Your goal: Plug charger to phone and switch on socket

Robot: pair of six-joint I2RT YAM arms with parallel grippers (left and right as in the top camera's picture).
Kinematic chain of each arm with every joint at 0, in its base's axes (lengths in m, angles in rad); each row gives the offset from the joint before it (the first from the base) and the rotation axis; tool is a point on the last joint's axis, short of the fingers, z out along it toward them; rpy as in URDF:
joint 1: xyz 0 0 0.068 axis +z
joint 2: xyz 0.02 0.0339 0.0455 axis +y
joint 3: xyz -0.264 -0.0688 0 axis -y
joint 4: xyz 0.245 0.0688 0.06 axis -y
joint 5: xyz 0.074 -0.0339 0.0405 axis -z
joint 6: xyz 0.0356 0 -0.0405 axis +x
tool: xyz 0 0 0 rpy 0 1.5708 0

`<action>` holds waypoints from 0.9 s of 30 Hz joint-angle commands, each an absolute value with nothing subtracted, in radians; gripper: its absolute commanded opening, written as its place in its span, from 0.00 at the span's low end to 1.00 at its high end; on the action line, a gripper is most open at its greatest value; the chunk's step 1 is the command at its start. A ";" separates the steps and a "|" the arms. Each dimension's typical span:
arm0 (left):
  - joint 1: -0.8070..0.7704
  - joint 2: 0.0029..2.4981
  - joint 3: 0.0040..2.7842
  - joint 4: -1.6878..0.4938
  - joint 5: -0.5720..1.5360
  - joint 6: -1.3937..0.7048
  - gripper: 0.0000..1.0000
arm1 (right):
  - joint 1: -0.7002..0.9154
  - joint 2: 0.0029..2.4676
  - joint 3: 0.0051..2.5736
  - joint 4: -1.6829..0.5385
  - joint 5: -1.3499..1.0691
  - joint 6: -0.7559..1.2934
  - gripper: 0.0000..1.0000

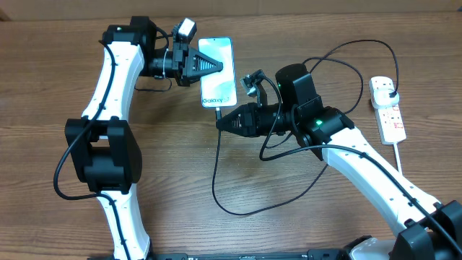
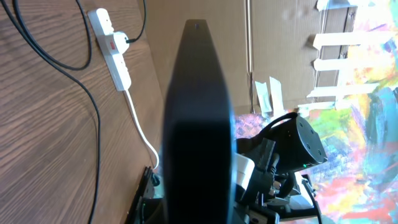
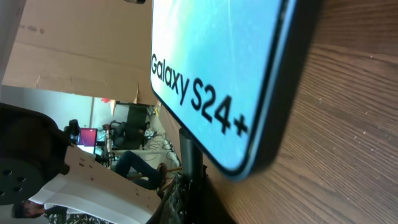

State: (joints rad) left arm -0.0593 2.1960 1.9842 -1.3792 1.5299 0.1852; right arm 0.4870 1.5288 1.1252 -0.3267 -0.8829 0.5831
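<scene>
The phone (image 1: 219, 71) shows a blue-teal screen with "Galaxy" text. My left gripper (image 1: 204, 65) is shut on its left long edge. In the left wrist view the phone (image 2: 198, 124) stands edge-on as a dark slab. My right gripper (image 1: 221, 121) is shut on the connector end of the charger (image 1: 214, 173), just below the phone's bottom edge. In the right wrist view the connector (image 3: 191, 152) meets the bottom end of the phone (image 3: 211, 62); I cannot tell if it is inserted. The white plug (image 1: 392, 95) sits in the white socket (image 1: 390, 119) at the right.
The black cable loops over the table between the arms and around my right arm to the socket (image 2: 112, 46). The socket's thick white cord (image 1: 399, 155) runs toward the front right. Cardboard walls stand behind the table.
</scene>
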 commanded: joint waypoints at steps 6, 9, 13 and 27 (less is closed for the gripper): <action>-0.078 2.188 2.004 -1.379 1.520 0.178 0.04 | 0.492 1.515 1.124 -0.320 -0.874 0.575 0.04; -0.055 2.188 2.004 -1.375 1.521 0.175 0.04 | 0.491 1.515 1.124 -0.327 -0.877 0.571 0.04; -0.027 2.188 2.004 -1.375 1.528 0.175 0.04 | 0.491 1.515 1.124 -0.340 -0.876 0.567 0.04; -0.052 2.188 2.004 -1.375 1.526 0.179 0.04 | 0.491 1.515 1.124 -0.337 -0.883 0.549 0.04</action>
